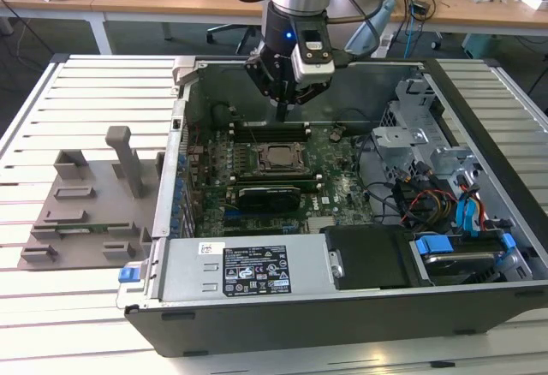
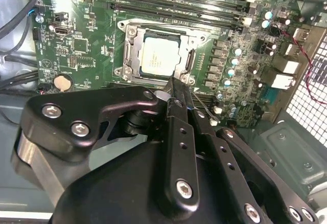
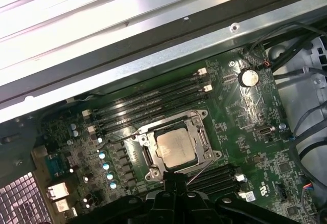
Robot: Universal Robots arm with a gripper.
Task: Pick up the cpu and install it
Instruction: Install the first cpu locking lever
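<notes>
The cpu is a small square chip with a pale silver top. It lies flat inside the open socket frame on the green motherboard, seen in both wrist views. My gripper hangs above the board, a little behind the socket toward the case's far wall. Its black fingers meet at the tip with nothing between them, and the tip sits just off the socket's edge, apart from the chip.
The open computer case walls in the board. Memory slots run behind the socket and a black graphics card lies in front. The power supply, cables and a grey fixture lie around.
</notes>
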